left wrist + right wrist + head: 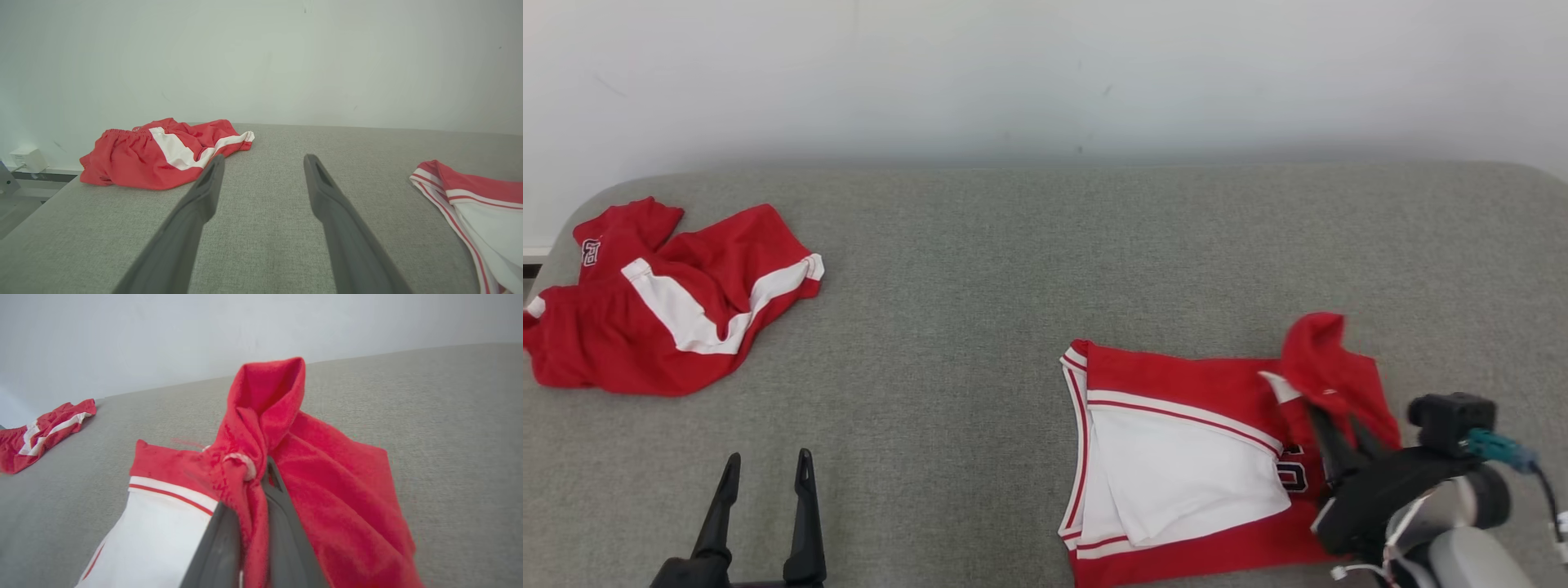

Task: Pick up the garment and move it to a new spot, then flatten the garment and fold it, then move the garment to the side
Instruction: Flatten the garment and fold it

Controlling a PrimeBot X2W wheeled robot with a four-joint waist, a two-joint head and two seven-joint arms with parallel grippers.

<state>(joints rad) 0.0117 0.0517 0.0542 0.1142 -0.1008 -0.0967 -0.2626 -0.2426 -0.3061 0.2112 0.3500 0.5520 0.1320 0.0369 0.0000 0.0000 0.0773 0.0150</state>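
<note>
A red and white jersey (pixel 1176 457) lies partly folded on the grey surface at the lower right. My right gripper (pixel 1339 420) is shut on its bunched red corner (pixel 265 416), which stands up in a peak above the fingers (pixel 282 506). The jersey's striped edge (pixel 457 200) reaches into the left wrist view at the right. My left gripper (pixel 764 478) hovers open at the lower left over bare fabric, its two fingers (pixel 327 192) spread apart and holding nothing.
Crumpled red shorts (pixel 662 302) with white stripes lie at the far left edge of the grey cushioned surface (pixel 1013 269). A white wall rises behind. A white box (pixel 26 159) sits by the wall beyond the surface's left end.
</note>
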